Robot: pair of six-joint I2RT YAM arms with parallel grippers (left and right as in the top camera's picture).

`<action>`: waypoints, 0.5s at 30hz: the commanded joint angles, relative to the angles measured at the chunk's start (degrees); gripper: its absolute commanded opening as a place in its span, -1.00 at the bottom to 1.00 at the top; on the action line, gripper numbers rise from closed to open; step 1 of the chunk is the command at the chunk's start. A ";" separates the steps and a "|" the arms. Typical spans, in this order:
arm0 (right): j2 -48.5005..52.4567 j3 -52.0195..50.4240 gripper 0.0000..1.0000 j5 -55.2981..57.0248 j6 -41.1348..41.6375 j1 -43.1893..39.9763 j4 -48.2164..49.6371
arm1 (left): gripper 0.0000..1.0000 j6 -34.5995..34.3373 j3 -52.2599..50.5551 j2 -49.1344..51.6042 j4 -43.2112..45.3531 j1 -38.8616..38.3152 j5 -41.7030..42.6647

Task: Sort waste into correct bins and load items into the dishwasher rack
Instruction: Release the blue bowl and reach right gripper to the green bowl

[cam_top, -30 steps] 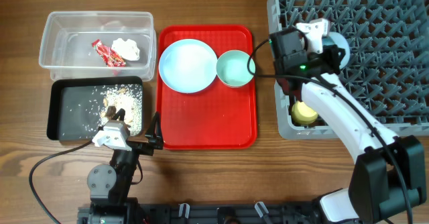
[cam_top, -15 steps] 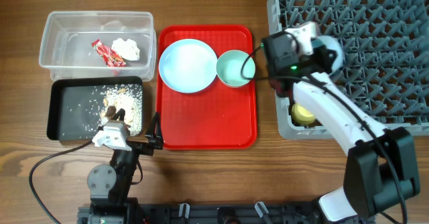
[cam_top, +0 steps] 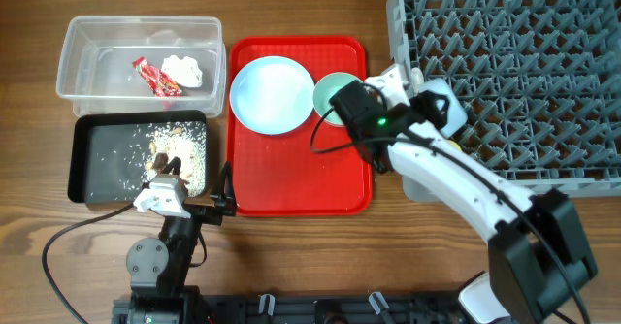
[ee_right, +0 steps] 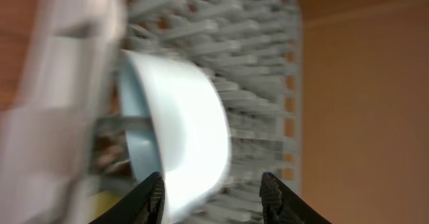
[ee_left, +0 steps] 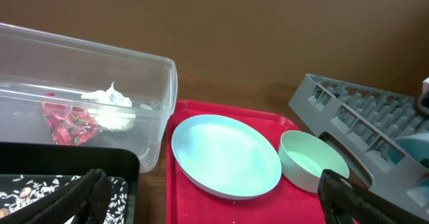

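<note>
The pale blue bowl [ee_right: 181, 130] stands on its side in the grey dishwasher rack [cam_top: 524, 72], blurred, just ahead of my open, empty right gripper [ee_right: 211, 184]. The right wrist [cam_top: 364, 111] hangs over the red tray's right edge and partly covers the light green bowl [cam_top: 333, 93]. The pale blue plate [cam_top: 272, 93] lies beside that bowl. The red wrapper [cam_top: 155, 76] and white tissue [cam_top: 184, 70] lie in the clear tub [cam_top: 78, 48]. Food scraps [cam_top: 179, 154] lie in the black tray [cam_top: 97, 159]. My left gripper [cam_top: 221, 203] is open and empty at the table's front. Cup, fork and spoon are hidden.
The red serving tray [cam_top: 301, 178] sits mid-table between the bins and the rack. In the left wrist view the plate [ee_left: 224, 153], green bowl [ee_left: 312, 160], tub [ee_left: 161, 103] and rack [ee_left: 362, 113] lie ahead of the left gripper [ee_left: 214, 207].
My right arm has swung left and down, from inside the rack's left side to over the red tray's right edge by the green bowl. The left arm has not moved.
</note>
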 commanded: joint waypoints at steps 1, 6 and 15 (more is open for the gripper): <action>-5.18 2.51 -0.12 -15.28 4.61 2.67 -1.29 | 1.00 1.16 -0.52 -0.61 0.15 0.44 0.50; -9.88 4.57 -0.10 -44.33 4.24 5.01 -0.24 | 1.00 1.16 -0.50 -0.61 0.15 0.44 0.48; -10.43 4.48 -0.48 -67.21 15.61 5.14 8.76 | 1.00 1.16 -0.50 -0.61 0.15 0.44 0.50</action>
